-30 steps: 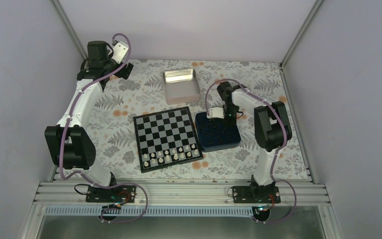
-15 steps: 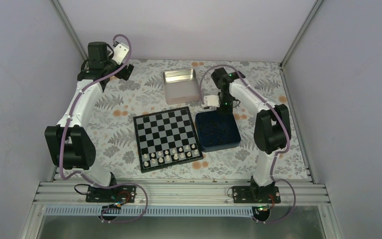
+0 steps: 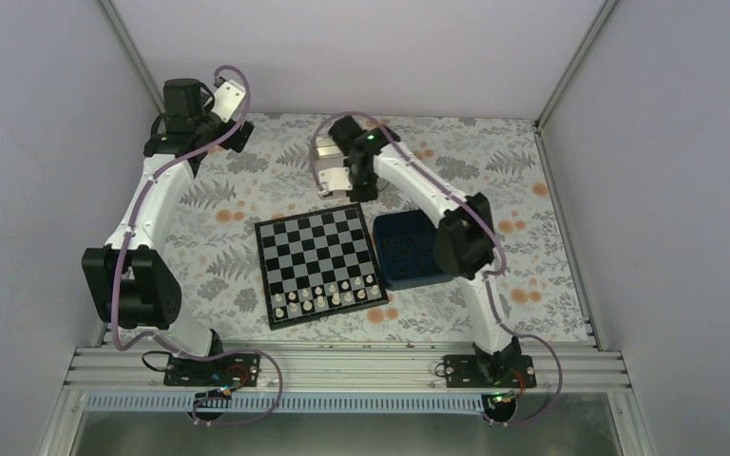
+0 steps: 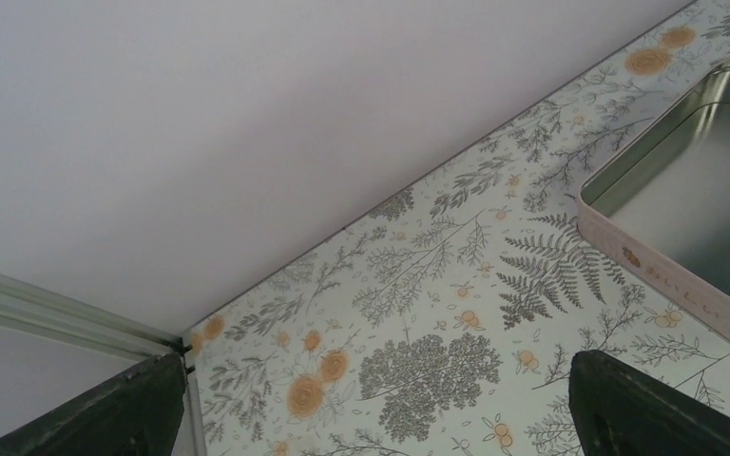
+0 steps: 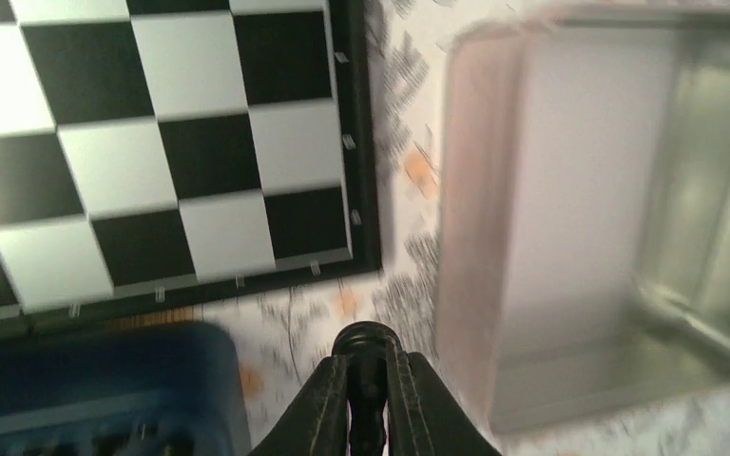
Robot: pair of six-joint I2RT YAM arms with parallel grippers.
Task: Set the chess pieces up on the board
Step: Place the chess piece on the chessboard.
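**A:** Black chess piece [image 5: 366, 338], where is it now?

**B:** It is pinched between the right fingers [image 5: 328, 399], which are closed on it. Only its rounded head shows past the tips, so its long axis seems to run along the fingers. It hangs just beyond the far right corner of the board [image 3: 309, 242], over the strip of surface [image 4: 418, 285] between the board and the tin [image 5: 466, 237].

**A:** Which way are the squares it needs?

**B:** White pieces [image 3: 328, 296] fill the two rows on the board's near side, and the far rows are bare. From the fingers, those bare rows lie just inward across the board's far edge. I judge the move to be a short carry over that edge, then a lowering with the piece upright. The wrist view is blurred, so I cannot name the square.

**A:** And the other arm?

**B:** The left fingers [image 4: 124, 413] are spread wide and hold nothing. They are well beyond the board's far left corner, by the wall. The right arm is much nearer. The blue box [image 3: 409, 252] sits just beside the board's right edge.
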